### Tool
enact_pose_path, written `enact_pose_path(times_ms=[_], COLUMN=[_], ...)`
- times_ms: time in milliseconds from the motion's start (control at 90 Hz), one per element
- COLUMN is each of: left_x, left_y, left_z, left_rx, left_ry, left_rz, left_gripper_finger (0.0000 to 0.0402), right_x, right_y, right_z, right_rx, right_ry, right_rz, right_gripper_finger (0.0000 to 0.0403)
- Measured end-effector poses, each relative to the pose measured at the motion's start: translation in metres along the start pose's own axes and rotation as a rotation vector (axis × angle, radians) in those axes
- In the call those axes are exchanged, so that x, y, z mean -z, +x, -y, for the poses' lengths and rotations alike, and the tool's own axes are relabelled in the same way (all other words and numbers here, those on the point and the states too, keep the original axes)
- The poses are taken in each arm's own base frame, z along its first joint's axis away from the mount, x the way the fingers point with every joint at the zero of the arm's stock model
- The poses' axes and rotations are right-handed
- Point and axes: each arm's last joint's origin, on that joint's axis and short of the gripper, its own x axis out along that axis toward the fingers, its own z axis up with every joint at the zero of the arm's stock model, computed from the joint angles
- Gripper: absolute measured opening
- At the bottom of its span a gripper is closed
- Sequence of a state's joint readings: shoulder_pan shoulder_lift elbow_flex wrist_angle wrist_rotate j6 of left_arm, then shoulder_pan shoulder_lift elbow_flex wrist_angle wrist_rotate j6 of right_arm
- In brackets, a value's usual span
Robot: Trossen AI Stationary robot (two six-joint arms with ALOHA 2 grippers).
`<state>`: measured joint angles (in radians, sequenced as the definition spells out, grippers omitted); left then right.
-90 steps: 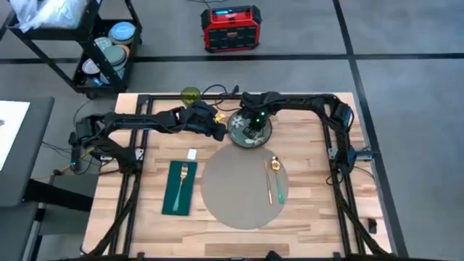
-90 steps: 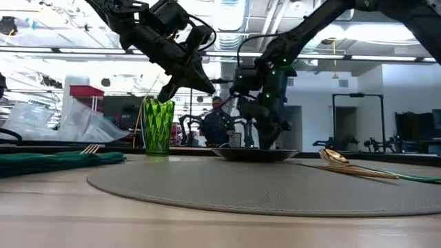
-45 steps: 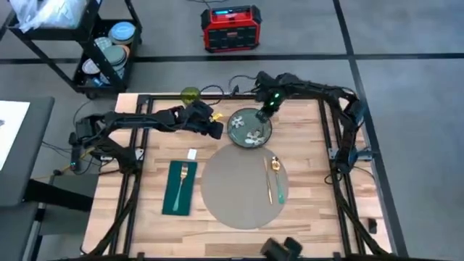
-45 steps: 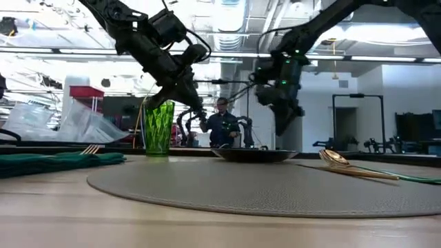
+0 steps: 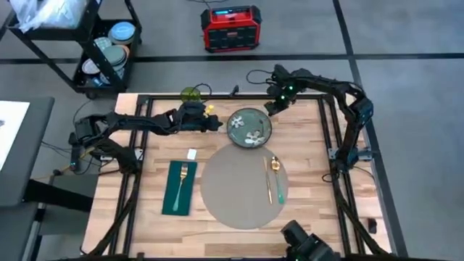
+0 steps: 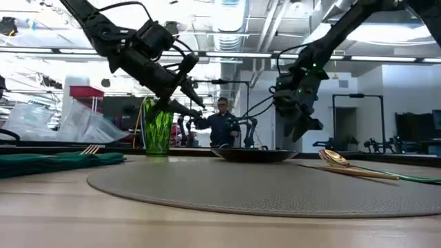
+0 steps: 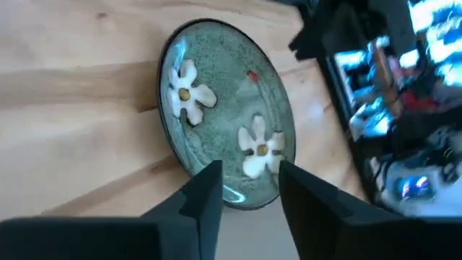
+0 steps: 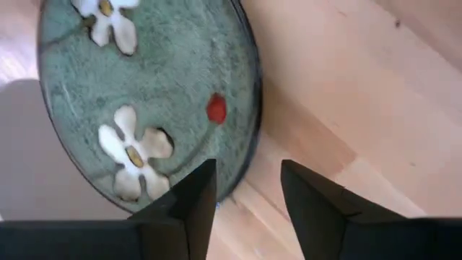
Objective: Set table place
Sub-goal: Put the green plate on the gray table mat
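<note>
The dark green floral plate point(image 5: 250, 129) lies flat at the far edge of the round grey-beige mat point(image 5: 244, 190), its near rim overlapping the mat. My left gripper point(image 5: 218, 123) hovers open just left of the plate, with the plate's rim showing past its fingers point(image 7: 249, 189). My right gripper point(image 5: 270, 109) hangs open above the table beyond the plate's far right rim point(image 8: 249, 189). A gold spoon point(image 5: 275, 165) lies on the mat's right side. A gold fork point(image 5: 183, 177) rests on the dark green cloth point(image 5: 180, 190).
A green glass point(image 5: 191, 94) stands at the table's far edge behind my left arm point(image 6: 158, 126). A small white thing point(image 5: 192, 154) lies beyond the cloth. A dark object point(image 5: 308, 245) shows at the near edge. A person point(image 6: 222, 124) sits in the room beyond.
My right gripper has risen off the plate and drawn back toward the table's far right corner. My left gripper has pulled back a little toward the left edge and tipped lower. The plate stays at the mat's far edge.
</note>
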<state>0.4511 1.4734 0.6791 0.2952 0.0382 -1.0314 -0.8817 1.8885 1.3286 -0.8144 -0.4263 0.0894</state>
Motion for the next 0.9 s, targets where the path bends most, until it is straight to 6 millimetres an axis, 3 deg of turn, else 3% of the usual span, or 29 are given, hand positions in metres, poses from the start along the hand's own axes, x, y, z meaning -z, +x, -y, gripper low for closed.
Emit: enact_pose_path(times_ms=[178,289,400,644,900], left_x=[0.006,0.008,0.013,0.024,0.022], left_y=[-0.001,0.000,0.018,0.089,0.092], left_z=[-0.013,-0.015,-0.019,-0.009,-0.008], left_rx=[0.003,-0.002,-0.056,0.020,0.018], left_ry=[-0.151,-0.154,-0.177,-0.146,-0.176], left_rz=[0.060,0.059,-0.016,-0.315,-0.322], left_gripper_finger=[0.0145,0.0147,0.0147,0.0147,0.0147], right_x=[0.002,0.005,0.004,0.003,0.004], right_y=[0.012,0.015,0.013,0.012,0.027], right_z=[0.001,0.003,0.009,0.013,0.011], right_rx=[-0.020,-0.031,-0.029,-0.032,-0.039], right_ry=[0.048,0.059,0.088,0.090,0.078], right_rz=[0.039,0.034,0.048,0.060,0.014], right_gripper_finger=[0.0151,0.0150,0.0150,0.0150,0.0150])
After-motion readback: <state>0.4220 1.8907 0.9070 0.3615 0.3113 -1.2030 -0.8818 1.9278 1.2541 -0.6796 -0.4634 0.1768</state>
